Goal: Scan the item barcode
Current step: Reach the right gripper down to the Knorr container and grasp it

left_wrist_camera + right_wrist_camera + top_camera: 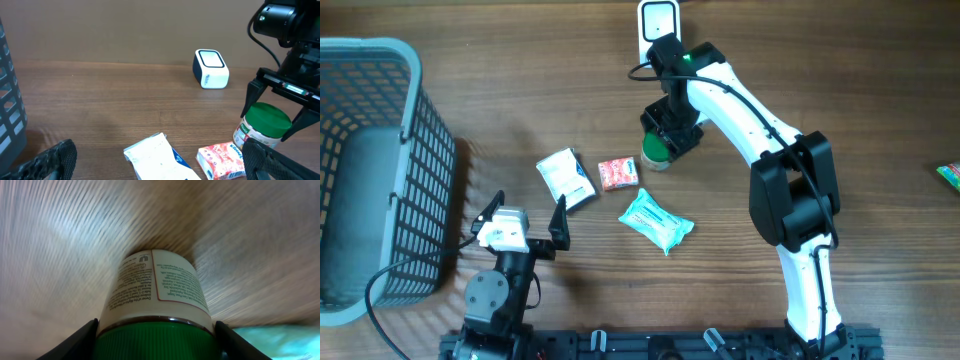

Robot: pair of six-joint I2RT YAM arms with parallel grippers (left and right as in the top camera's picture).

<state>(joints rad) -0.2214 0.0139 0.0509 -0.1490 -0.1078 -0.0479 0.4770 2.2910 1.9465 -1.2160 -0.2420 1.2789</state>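
Observation:
A jar with a green lid and a white printed label (656,156) (262,125) (155,290) stands upright on the wooden table. My right gripper (670,130) (156,342) comes down over it, and its two black fingers press the lid's left and right sides. A white barcode scanner (658,20) (211,68) sits at the table's far edge, just beyond the jar. My left gripper (528,210) (160,160) hovers open near the front left, holding nothing, with a white packet ahead of it, to the right.
A white and blue packet (566,178) (157,157), a red Kleenex pack (618,174) (220,159) and a teal wipes pack (656,221) lie mid-table. A grey basket (410,120) fills the left side. A green item (950,175) lies at the right edge.

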